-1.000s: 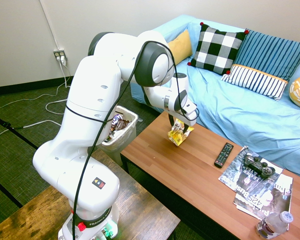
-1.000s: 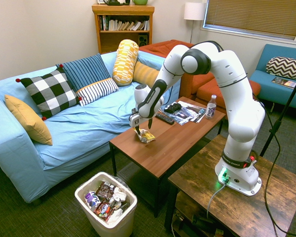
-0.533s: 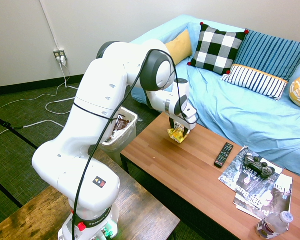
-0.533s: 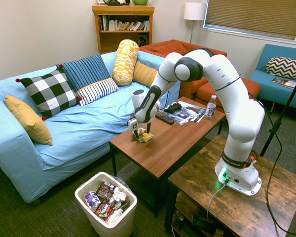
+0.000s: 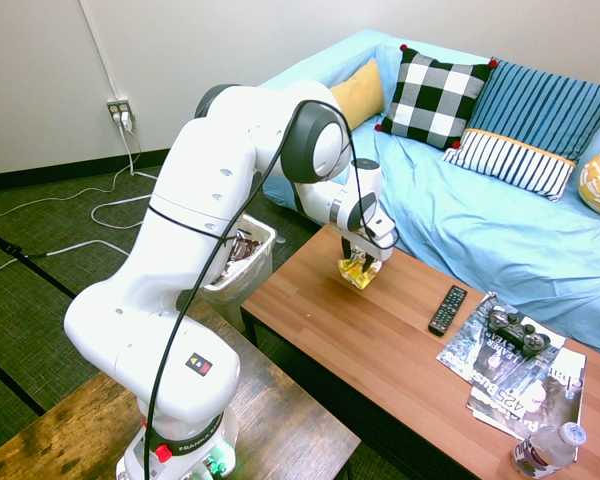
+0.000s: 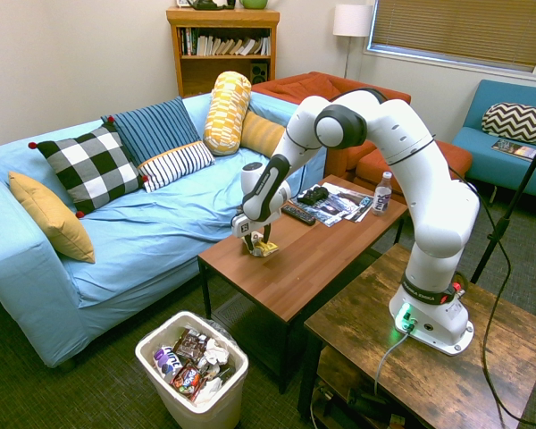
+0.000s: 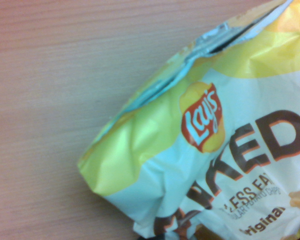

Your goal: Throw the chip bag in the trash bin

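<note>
The chip bag (image 7: pixel 225 145) is small, crinkled and glossy, yellow along its crimped edge and around one corner, with a pale white panel across the middle. The mouth edge looks folded, with silvery lining showing. A red and yellow round logo reads "Lay's"; beside it run big dark brown letters outlined in orange, "KED" plain and the front of the word creased. Smaller print shows "LESS FA", "ULAR POTATO CHIPS" and "riginal", each partly cut off or folded away.

The bag sits on the wooden surface (image 5: pixel 310 310), at the end near the trash bin (image 6: pixel 235 391). The end effector (image 5: pixel 357 262) is over it, fingers apart on either side of the bag; whether they press on it I cannot tell.

The bin, white with rounded corners, stands on the floor and holds wrappers (image 6: pixel 189 362) whose print is too small to read for certain. In the first exterior view, farther right on the surface, lie a black remote (image 5: pixel 447 310), a game controller (image 5: pixel 518 331) and magazines (image 5: pixel 500 365), one reading "425 Bus"; a labelled bottle (image 5: pixel 548 450) stands at the near right.
</note>
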